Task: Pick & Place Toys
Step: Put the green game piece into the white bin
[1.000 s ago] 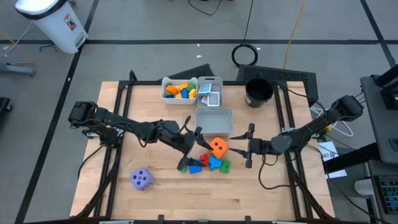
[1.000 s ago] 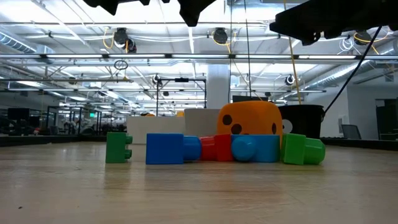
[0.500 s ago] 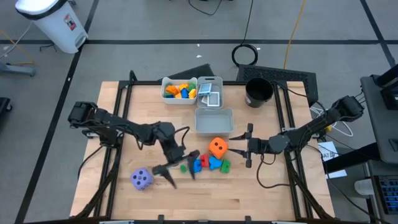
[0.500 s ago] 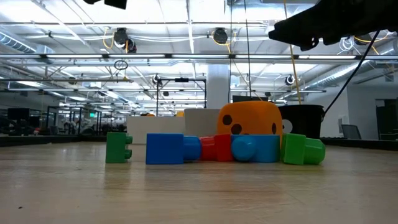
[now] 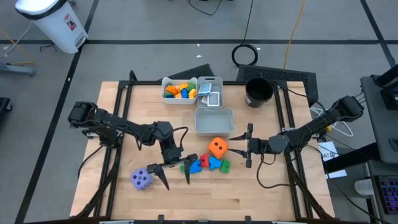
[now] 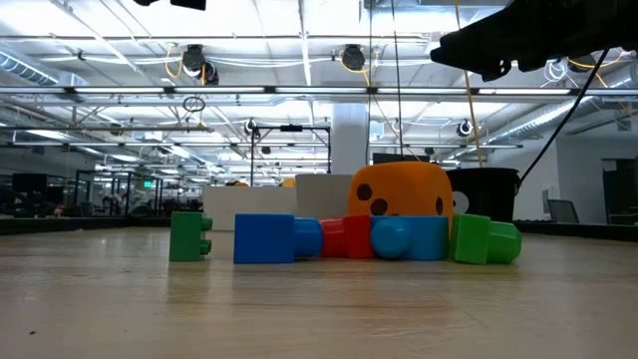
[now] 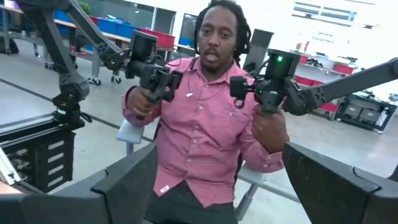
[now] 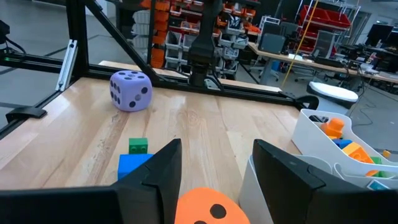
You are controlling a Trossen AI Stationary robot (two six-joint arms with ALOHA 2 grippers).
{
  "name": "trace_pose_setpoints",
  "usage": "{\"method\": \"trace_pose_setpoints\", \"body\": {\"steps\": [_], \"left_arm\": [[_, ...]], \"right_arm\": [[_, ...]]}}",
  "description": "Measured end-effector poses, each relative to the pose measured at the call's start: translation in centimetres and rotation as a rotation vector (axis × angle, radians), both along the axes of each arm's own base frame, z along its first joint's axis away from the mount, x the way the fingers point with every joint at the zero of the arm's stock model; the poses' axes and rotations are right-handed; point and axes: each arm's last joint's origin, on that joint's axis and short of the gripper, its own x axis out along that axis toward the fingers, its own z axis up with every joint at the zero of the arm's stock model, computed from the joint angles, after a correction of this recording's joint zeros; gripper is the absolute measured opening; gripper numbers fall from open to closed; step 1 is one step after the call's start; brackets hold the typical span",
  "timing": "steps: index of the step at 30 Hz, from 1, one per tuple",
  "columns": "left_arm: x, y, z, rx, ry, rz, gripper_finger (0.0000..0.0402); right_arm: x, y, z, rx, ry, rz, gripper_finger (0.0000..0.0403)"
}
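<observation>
Overhead view: a light wooden table (image 5: 124, 118) stands on a grey concrete floor (image 5: 155, 25) crossed by dark lines, with a white bin (image 5: 53, 22) at one corner and a coiled black cable (image 5: 245, 55) behind. Level view: a wide hall under a ceiling of pipes, beams and strip lights (image 6: 299, 90). Beyond, a seated person in a red shirt (image 7: 205, 130).

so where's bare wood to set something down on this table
Free: the near strip in front of the purple die and block row, and the far-left corner beside the bins. Crowded: the middle, around the orange die and both hands.
</observation>
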Motion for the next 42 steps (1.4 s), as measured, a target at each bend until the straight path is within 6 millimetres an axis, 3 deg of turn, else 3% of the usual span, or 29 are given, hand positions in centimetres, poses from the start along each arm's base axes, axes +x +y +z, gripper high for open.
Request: {"method": "trace_pose_setpoints", "body": {"steps": [15,21,27,32,42], "left_arm": [[0.1,0.1,0.0,0.0,-0.005,0.032,0.0349],[1.3,2.7,-0.1,-0.012,0.02,0.354,0.0349],[2.1,6.0,-2.6,0.109,0.235,0.793,0.0349],[2.3,6.8,-3.6,0.128,0.328,1.058,0.0349],[2.4,6.8,-3.2,0.111,0.299,1.086,0.0349]], "right_arm": [[0.0,0.0,0.0,0.0,0.0,0.0,0.0171],[0.0,-0.1,0.0,0.027,-0.003,-0.006,0.0171],[0.1,-0.1,-0.2,0.071,0.021,0.035,0.018],[0.0,0.2,-1.5,0.135,0.133,0.092,0.021],[0.6,3.0,-6.9,0.203,0.382,0.134,0.0314]]}}
